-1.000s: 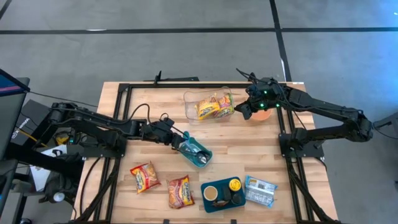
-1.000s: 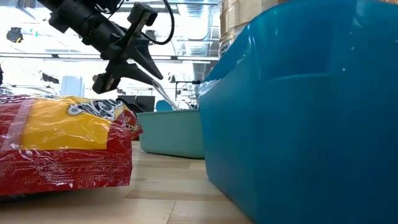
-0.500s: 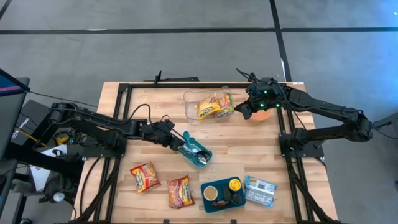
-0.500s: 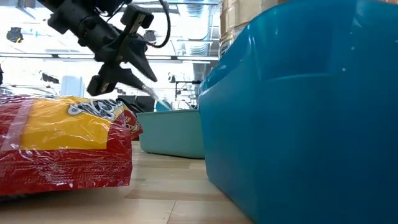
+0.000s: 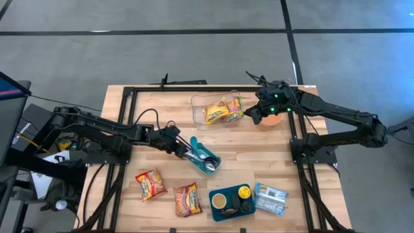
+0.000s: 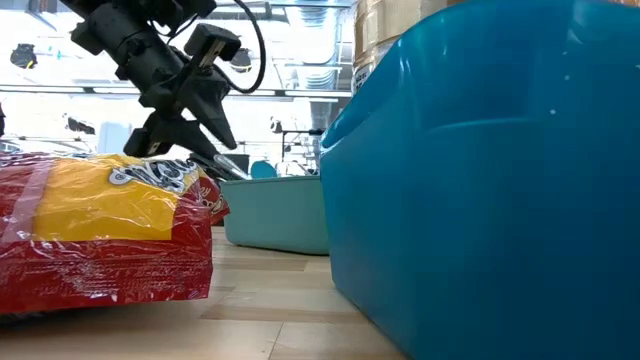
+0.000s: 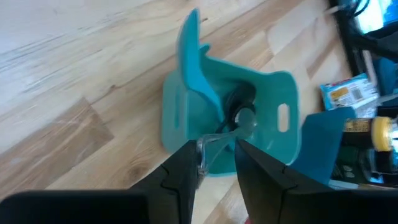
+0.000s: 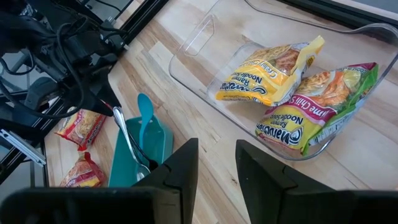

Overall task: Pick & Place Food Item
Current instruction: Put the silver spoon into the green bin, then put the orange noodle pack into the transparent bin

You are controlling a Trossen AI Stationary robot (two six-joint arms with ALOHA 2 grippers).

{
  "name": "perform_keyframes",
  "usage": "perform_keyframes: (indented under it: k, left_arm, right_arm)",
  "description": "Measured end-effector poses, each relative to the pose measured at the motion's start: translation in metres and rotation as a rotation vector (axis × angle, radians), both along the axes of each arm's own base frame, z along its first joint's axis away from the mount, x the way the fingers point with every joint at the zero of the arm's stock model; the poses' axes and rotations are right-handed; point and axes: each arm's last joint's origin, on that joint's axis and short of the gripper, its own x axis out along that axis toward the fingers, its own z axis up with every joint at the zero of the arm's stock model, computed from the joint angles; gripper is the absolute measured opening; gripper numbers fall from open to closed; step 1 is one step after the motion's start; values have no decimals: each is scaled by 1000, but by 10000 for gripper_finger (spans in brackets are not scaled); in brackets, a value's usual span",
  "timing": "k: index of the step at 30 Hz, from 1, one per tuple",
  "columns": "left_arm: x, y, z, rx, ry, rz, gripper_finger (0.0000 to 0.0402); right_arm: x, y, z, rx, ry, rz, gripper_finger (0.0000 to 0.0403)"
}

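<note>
Nearest the table's front edge, two noodle packets (image 5: pixel 151 184) are seen lying flat. Mid-table, the left gripper (image 5: pixel 183 149) is placed at the teal bin (image 5: pixel 214 162), fingers (image 7: pixel 184 169) slightly parted around a spoon (image 7: pixel 239 121) handle. At the far side, the right gripper (image 5: pixel 253 116) is held beside the clear tub (image 5: pixel 197 111) of packets; its fingers are part open.

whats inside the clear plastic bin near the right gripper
The clear plastic bin holds two noodle packets side by side: a yellow one and a green one. Whether anything lies beneath them is hidden by the packets themselves.
</note>
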Motion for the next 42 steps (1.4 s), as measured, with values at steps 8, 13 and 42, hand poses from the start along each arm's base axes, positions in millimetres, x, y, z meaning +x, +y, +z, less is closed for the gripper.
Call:
perform_keyframes:
  k: [8, 13, 42]
  left_arm:
    - [-2, 0, -1, 1, 19, 1, 104]
    - [-6, 1, 4, 1, 11, 2, 104]
    - [-8, 15, 79, 508, -523, 69, 104]
  right_arm:
    - [0, 0, 0, 0, 0, 0, 102]
    - [0, 0, 0, 0, 1, 0, 102]
    - [0, 0, 0, -8, 2, 6, 102]
